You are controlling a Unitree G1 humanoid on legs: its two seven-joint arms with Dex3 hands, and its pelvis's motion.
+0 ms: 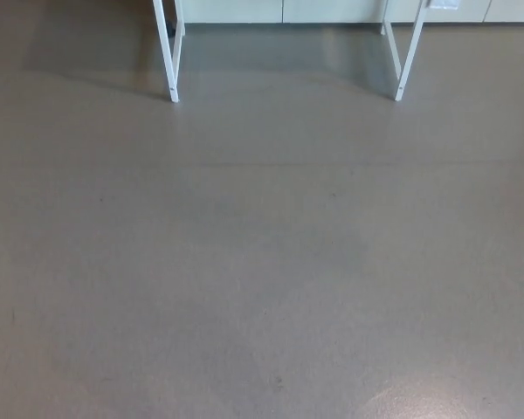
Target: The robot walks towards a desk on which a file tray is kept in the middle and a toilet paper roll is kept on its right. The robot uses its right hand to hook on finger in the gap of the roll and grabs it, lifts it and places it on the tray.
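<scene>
Two white desk legs stand on the grey floor.

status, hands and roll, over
Neither hand in view. Roll and tray not in frame, only desk legs ahead. Floor shows nothing in the way.

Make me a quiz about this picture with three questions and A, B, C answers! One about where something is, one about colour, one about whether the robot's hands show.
1. Where are the white desk legs? A) bottom B) top C) middle
2. What colour is the floor? A) grey B) red C) green
3. The robot's hands are: A) holding a roll B) waving C) out of sight

Answers: 1 B, the legs stand at the top edge. 2 A, the floor is plain grey. 3 C, no hand shows anywhere.
</scene>
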